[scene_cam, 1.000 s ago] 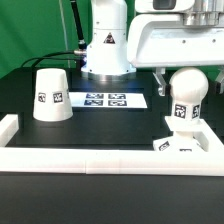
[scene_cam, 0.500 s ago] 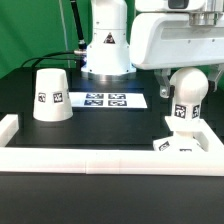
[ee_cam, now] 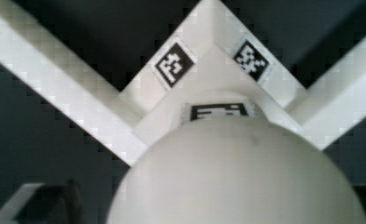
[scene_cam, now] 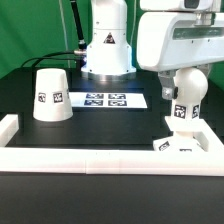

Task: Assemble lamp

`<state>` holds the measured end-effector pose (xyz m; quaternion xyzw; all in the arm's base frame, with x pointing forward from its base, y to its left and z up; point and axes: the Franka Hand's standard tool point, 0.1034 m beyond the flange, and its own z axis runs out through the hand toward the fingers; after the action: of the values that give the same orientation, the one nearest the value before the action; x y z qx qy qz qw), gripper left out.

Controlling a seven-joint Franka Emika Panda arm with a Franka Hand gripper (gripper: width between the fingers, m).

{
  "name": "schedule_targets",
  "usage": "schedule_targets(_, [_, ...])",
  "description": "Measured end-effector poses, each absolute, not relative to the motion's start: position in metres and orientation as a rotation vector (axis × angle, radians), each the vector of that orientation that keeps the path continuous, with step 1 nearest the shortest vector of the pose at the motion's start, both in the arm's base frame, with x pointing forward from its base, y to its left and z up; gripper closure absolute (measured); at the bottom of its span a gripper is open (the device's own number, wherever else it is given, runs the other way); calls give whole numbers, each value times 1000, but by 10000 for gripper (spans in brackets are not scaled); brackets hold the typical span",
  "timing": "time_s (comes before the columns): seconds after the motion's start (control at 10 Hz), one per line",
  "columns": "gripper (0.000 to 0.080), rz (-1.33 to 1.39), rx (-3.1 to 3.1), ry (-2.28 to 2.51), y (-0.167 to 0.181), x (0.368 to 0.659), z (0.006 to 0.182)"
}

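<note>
The end effector (scene_cam: 186, 88) is hovering directly over the bulb (scene_cam: 186, 95) standing on the base block (scene_cam: 180, 141); its gripper is open.

No legible text, only black square tags on white parts.

There are 2 cameras. The exterior view stands in front of the table (scene_cam: 20, 95), a little above it, and looks across it toward the robot's base (scene_cam: 106, 50) at the far side. It is far enough to show the border rail (scene_cam: 100, 160) near the camera, the marker board (scene_cam: 106, 100) in the middle and the shade (scene_cam: 51, 94) on the exterior view's left.

The wrist view looks straight down from very near, so the bulb (ee_cam: 233, 170) fills much of the picture, with the base block (ee_cam: 212, 75) under it. Both views share the bulb (scene_cam: 188, 92) on the base block (scene_cam: 182, 140) in the rail's corner.
</note>
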<state>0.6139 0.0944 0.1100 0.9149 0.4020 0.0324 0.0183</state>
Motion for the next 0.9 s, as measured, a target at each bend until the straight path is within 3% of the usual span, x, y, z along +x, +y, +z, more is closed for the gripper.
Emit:
schedule_targets(0.5, [222, 105, 2890, 1140, 94, 614, 110])
schedule_targets(0.9, [220, 127, 3079, 552, 93, 615, 112])
